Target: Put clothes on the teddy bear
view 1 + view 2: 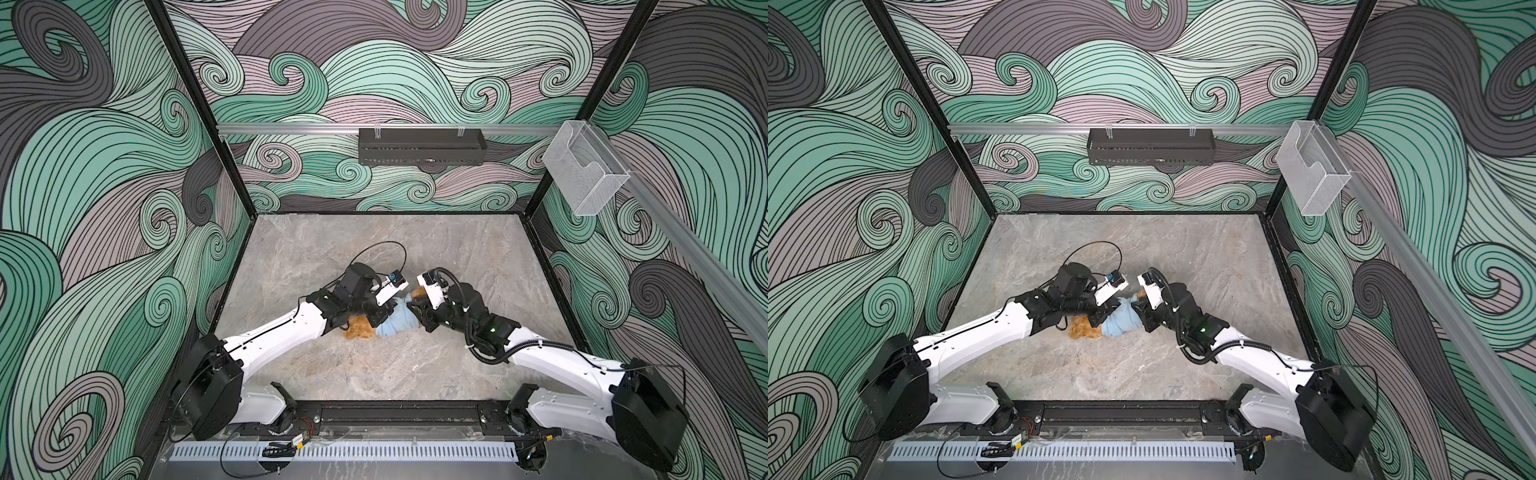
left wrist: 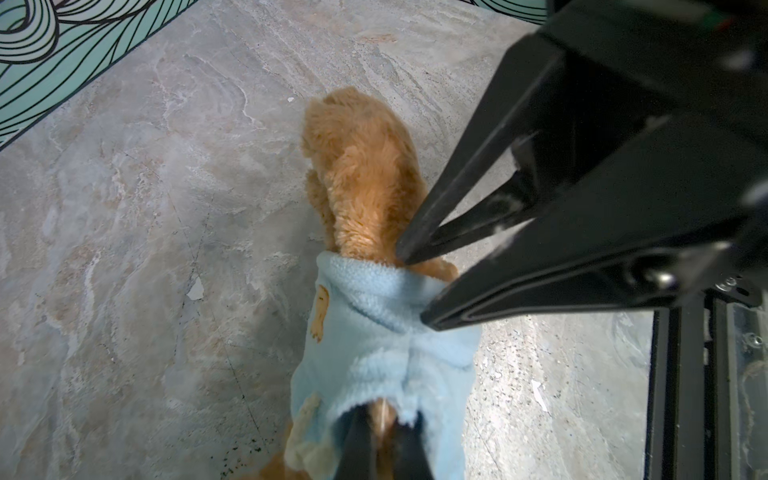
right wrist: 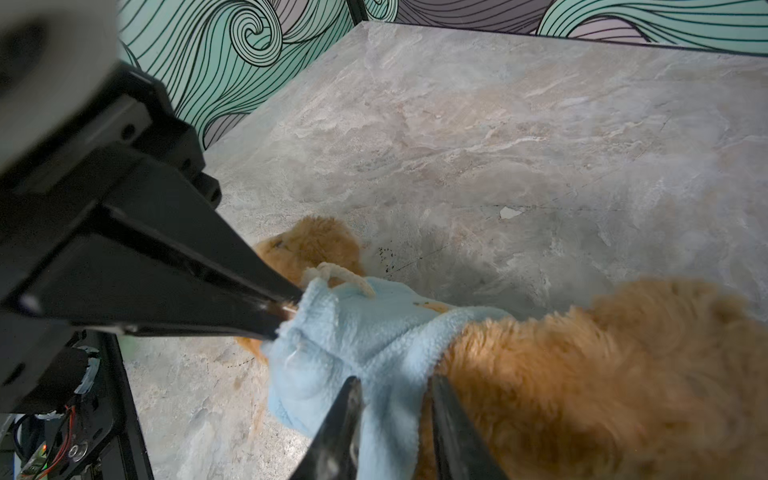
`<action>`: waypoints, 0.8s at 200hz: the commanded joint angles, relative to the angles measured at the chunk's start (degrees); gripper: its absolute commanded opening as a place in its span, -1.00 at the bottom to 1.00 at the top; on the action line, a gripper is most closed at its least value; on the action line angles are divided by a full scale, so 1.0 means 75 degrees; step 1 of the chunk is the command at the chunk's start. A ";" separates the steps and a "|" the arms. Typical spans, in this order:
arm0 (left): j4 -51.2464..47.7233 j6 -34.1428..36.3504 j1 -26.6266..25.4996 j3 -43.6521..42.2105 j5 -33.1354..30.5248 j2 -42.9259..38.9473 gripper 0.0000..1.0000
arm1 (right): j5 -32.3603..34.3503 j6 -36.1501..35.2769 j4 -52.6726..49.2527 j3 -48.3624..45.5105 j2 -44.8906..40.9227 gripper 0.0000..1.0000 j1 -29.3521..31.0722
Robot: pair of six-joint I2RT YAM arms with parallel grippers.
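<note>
I counted one teddy bear (image 1: 359,331) in the cell. It lay on its side near the middle of the grey stone table (image 1: 374,374), right between the two grippers. One pale blue little shirt (image 1: 395,324) was wrapped round its middle, and golden fur stuck out at both ends in both top views.

Two arms reached in, one from each near corner, and met over the toy. The left gripper (image 3: 284,313) had its two jaws drawn together to a point, pinching the edge of the little shirt. The right gripper (image 2: 413,286) had its two fingers (image 3: 336,428) standing somewhat apart with a fold of blue cloth between them. One tip sat against the fur where the cloth ended, and the second sat on the outside of the cloth. I could not tell whether they were truly squeezing that fold.

Up close from the right wrist, I saw one cream cord loop (image 3: 345,274) lying over the shirt's edge and one small brown patch (image 3: 432,306) on the blue cloth.

Away from the work, one black tray (image 1: 422,146) hung on the back rail, and one whitish-grey mesh holder (image 1: 584,168) hung on the right-hand rail.
</note>
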 commanded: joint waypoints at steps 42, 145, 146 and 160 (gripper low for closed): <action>0.0284 -0.0059 0.0012 0.0075 0.0211 -0.0253 -1.00 | 0.0991 0.0854 0.0009 -0.0125 0.0454 -1.00 -0.0074; 0.2755 -0.2757 0.0421 -0.1225 -0.0409 -0.1046 -1.00 | 0.2268 0.1072 0.0332 -0.1370 0.1238 -1.00 -0.0061; 0.2771 -0.2787 0.0416 -0.1226 -0.0419 -0.1052 -1.00 | 0.2260 0.1062 0.0345 -0.1371 0.1243 -1.00 -0.0063; 0.2907 -0.3158 0.0416 -0.1292 -0.0650 -0.1056 -1.00 | 0.2167 0.0896 0.0451 -0.1349 0.1373 -1.00 -0.0047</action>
